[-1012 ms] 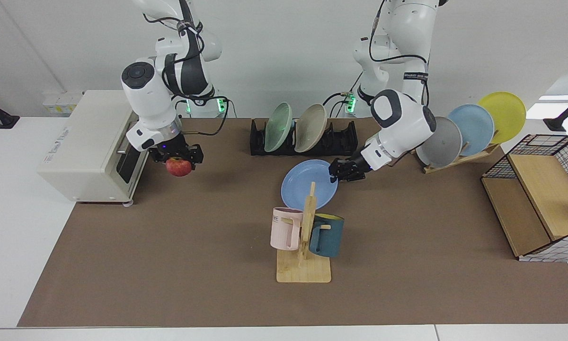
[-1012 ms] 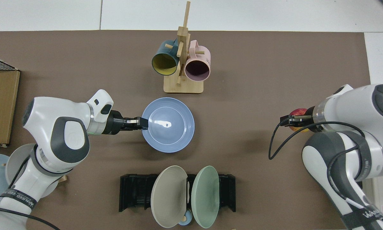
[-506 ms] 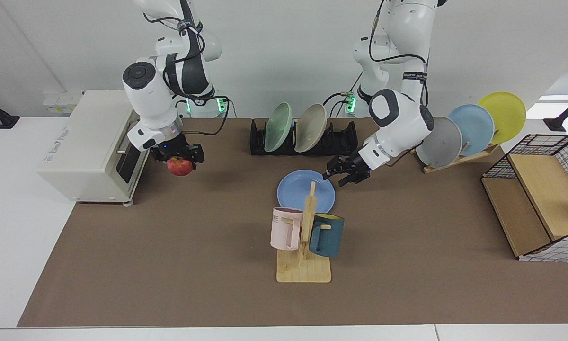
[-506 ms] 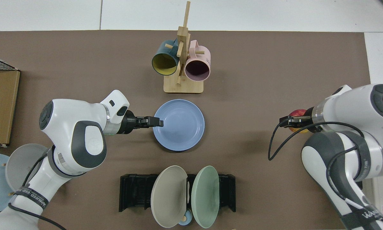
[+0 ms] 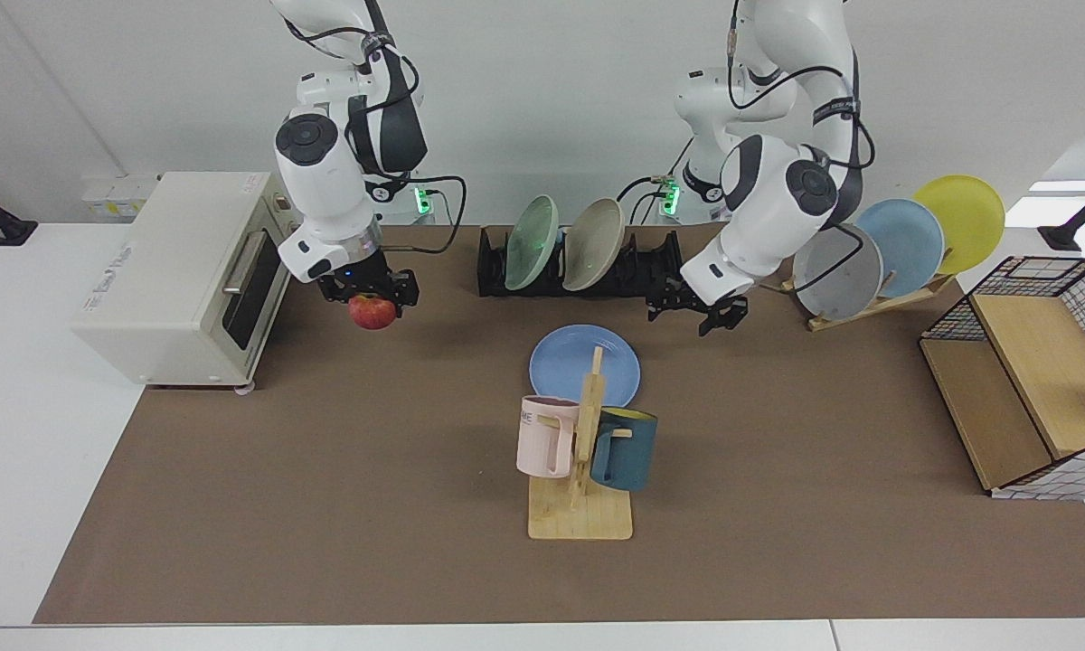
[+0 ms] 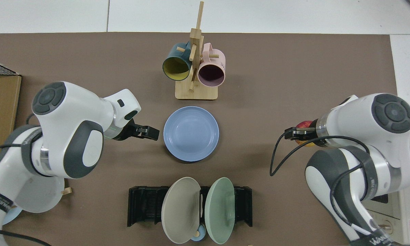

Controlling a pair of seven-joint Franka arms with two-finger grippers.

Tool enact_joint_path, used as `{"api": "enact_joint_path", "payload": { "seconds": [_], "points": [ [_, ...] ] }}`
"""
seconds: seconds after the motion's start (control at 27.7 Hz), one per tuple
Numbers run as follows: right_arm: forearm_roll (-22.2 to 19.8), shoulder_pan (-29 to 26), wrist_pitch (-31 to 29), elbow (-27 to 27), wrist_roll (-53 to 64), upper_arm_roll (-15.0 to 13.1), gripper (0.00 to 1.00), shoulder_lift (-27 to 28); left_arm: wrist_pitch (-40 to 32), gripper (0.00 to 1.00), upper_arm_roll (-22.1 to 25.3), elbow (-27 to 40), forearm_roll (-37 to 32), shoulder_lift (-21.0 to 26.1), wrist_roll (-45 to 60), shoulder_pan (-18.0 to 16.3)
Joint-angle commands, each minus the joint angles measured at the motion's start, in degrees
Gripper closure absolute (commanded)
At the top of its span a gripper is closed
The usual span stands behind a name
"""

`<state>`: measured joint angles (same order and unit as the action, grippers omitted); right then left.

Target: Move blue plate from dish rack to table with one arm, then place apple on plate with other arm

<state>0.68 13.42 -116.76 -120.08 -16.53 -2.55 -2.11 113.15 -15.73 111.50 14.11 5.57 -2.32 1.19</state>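
**Plate released, apple carried inward**

Since a second ago: left gripper point(image 5: 696, 315) has let go of the blue plate point(image 5: 584, 363) and drawn back toward the dish rack point(image 5: 651, 262); right gripper point(image 5: 369, 291) has moved with the apple point(image 5: 372, 311) away from the toaster oven point(image 5: 176, 276), toward the middle.

- Blue plate: flat on the brown mat of the bench point(image 5: 325, 506), free of both grippers, just behind the wooden mug stand point(image 5: 581, 470).
- Left gripper: fingers spread apart, holding nothing, in the air at 3 o'clock of the plate in the facing view, near but not touching.
- Right gripper: fingers closed on the apple, held above the mat, well apart from the plate at its 9 o'clock in the facing view.
- Dish rack: at 12 o'clock of the plate in the facing view; carries a green plate point(image 5: 531, 242) and a beige plate point(image 5: 594, 244), both on edge.
- Top view: left gripper point(image 6: 150, 131), plate point(image 6: 191, 133), apple point(image 6: 302, 124) in one row.
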Motion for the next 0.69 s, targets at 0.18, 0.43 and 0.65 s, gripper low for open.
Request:
{"api": "enact_joint_path", "payload": {
  "seconds": [0.18,0.43,0.65],
  "points": [
    [-1.0,7.6,2.2,0.2,-13.7,0.2,0.98,-1.3,-16.8,0.01,3.5,-7.3,-10.3,-8.1,1.1,0.0],
    [-0.2,13.4,2.3,2.7,-22.3,0.2,0.98,0.2,-23.6,0.01,5.4,-12.6,-13.8,-10.6,0.7,0.1],
    [0.3,17.9,2.3,6.4,-28.8,0.2,0.99,3.2,-28.9,0.01,5.3,-19.9,-16.4,-9.2,0.6,0.1]
  ]
}}
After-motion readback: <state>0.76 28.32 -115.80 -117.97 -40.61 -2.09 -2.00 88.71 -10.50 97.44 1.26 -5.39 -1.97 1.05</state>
